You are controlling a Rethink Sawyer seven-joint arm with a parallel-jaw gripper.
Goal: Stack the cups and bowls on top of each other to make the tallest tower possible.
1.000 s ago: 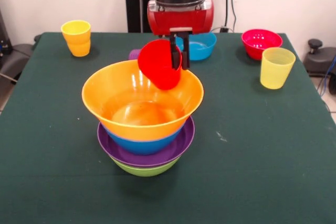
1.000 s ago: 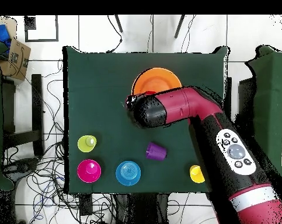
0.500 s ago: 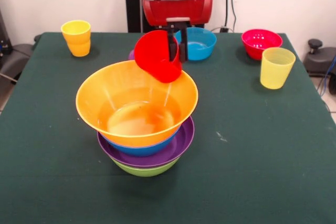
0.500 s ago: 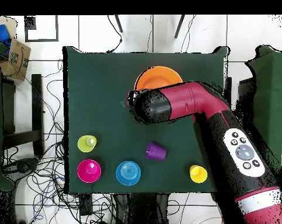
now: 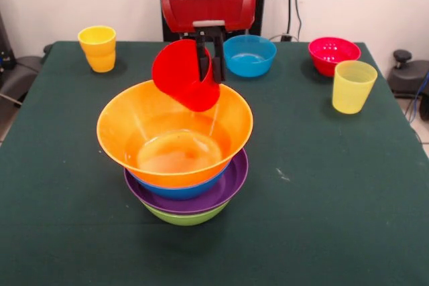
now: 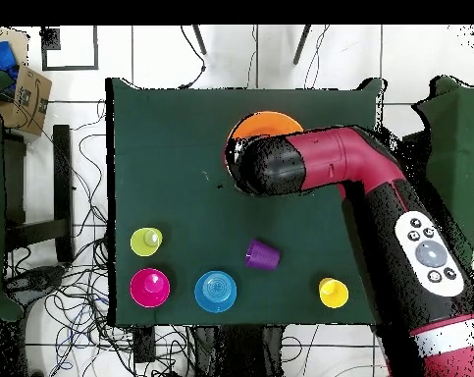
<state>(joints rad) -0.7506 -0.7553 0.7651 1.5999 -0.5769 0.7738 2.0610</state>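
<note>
The tower stands mid-table in the front view: the wide orange bowl (image 5: 144, 122) sits on a blue bowl (image 5: 181, 187), a purple bowl (image 5: 228, 189) and a green bowl (image 5: 184, 218). My gripper (image 5: 208, 61) is shut on the wall of a red cup (image 5: 179, 76). It holds the cup tilted, mouth to the left, just above the orange bowl's far rim. In the overhead view the arm (image 6: 329, 172) covers most of the orange bowl (image 6: 270, 125). A purple cup (image 6: 262, 255) lies on its side, hidden in the front view.
An orange-yellow cup (image 5: 98, 48) stands at the far left. A pale yellow cup (image 5: 352, 86) and a red-pink bowl (image 5: 333, 53) stand at the far right, a small blue bowl at the back middle. The table's edges lie close behind them.
My gripper has carried the red cup to the left and slightly up along the orange bowl's far rim. The orange bowl has shifted a little to the left on the pile.
</note>
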